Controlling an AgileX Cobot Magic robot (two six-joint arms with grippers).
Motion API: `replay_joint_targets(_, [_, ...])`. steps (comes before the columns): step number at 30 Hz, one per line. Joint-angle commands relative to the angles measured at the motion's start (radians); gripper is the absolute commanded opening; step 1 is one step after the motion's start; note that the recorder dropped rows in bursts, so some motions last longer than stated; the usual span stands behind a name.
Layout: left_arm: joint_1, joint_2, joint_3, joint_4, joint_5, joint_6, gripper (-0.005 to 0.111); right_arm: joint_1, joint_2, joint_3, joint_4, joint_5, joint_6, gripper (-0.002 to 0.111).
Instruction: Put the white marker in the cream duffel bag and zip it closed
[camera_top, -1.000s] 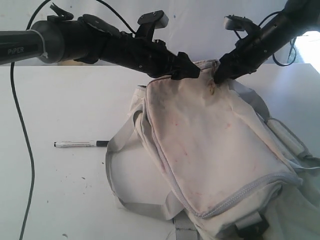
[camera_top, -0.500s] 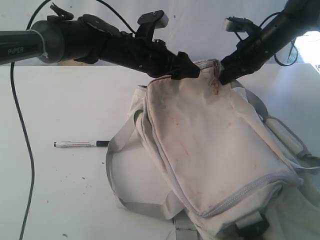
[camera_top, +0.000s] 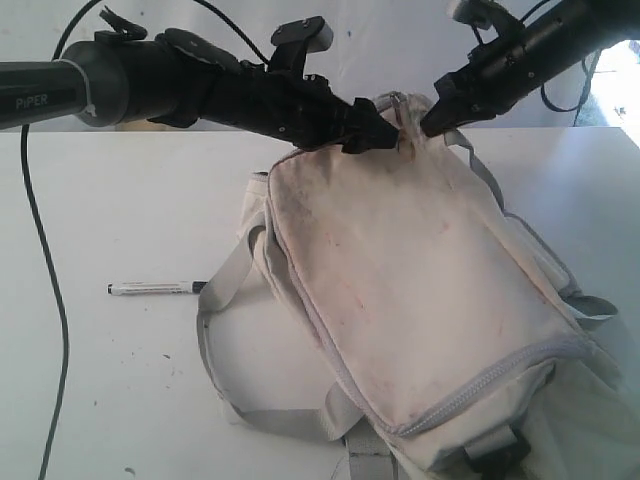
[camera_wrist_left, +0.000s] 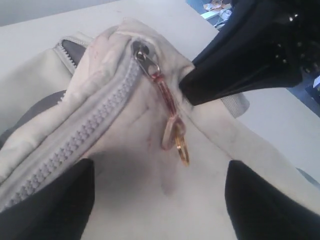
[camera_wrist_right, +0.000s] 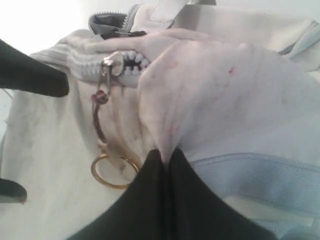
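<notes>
We see right gripper (camera_wrist_right: 162, 157) newly clenched on bag (camera_top: 420, 270) fabric, top edge hoisted; left gripper (camera_top: 382, 136) gapes beside zipper pull (camera_wrist_left: 169, 112); we expect unzipping

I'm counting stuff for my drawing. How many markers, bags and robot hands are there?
Markers: 1, the white marker
Bags: 1, the cream duffel bag
Robot hands: 2, the left hand and the right hand
Total: 4
</notes>
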Motion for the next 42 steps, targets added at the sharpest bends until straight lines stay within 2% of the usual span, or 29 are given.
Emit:
replay_joint_targets(1, [-0.004,-0.013,-0.004,-0.042,-0.052,-0.002,0.081,0.025,-0.016,0.001,0.041,-0.001,-0.007,0.000])
replay_joint_targets(5, [-0.006,0.035,-0.004,-0.217,-0.059,0.014,0.073,0.028,-0.016,0.001,0.041,-0.001,-0.007,0.000])
replay_joint_targets(9, [-0.013,0.055,-0.004,-0.251,-0.031,0.019,0.061,0.028,-0.016,0.001,0.041,-0.001,-0.017,0.000])
replay_joint_targets(14, [-0.013,0.055,-0.004,-0.364,0.020,0.085,0.061,0.028,-0.016,0.001,0.041,-0.001,-0.034,0.000])
replay_joint_targets(17, [-0.013,0.055,-0.004,-0.376,0.014,0.085,0.061,0.028,-0.016,0.001,0.041,-0.001,-0.034,0.000])
replay_joint_targets(21, [-0.013,0.055,-0.004,-0.383,-0.069,0.085,0.061,0.028,-0.016,0.001,0.041,-0.001,-0.034,0.000])
replay_joint_targets(24, [-0.013,0.055,-0.004,-0.412,-0.033,0.090,0.060,0.028,-0.016,0.001,0.041,-0.001,-0.037,0.000])
replay_joint_targets(29, [-0.015,0.055,-0.004,-0.417,-0.055,0.108,0.057,0.028,-0.016,0.001,0.041,-0.001,-0.040,0.000])
replay_joint_targets(30, [-0.015,0.055,-0.004,-0.417,-0.062,0.110,0.054,0.028,-0.016,0.001,0.041,-0.001,-0.040,0.000])
replay_joint_targets(34, [-0.015,0.055,-0.004,-0.436,-0.096,0.127,0.018,0.028,-0.016,0.001,0.041,-0.001,-0.040,0.000])
replay_joint_targets(36, [-0.015,0.055,-0.004,-0.436,-0.096,0.134,0.007,0.028,-0.016,0.001,0.041,-0.001,-0.040,0.000])
replay_joint_targets(38, [-0.015,0.055,-0.004,-0.434,-0.089,0.134,0.000,0.028,-0.016,0.001,0.041,-0.001,-0.063,0.000])
replay_joint_targets(42, [0.000,0.052,-0.004,-0.369,-0.029,0.078,0.000,0.028,-0.016,0.001,0.041,-0.001,-0.059,0.000])
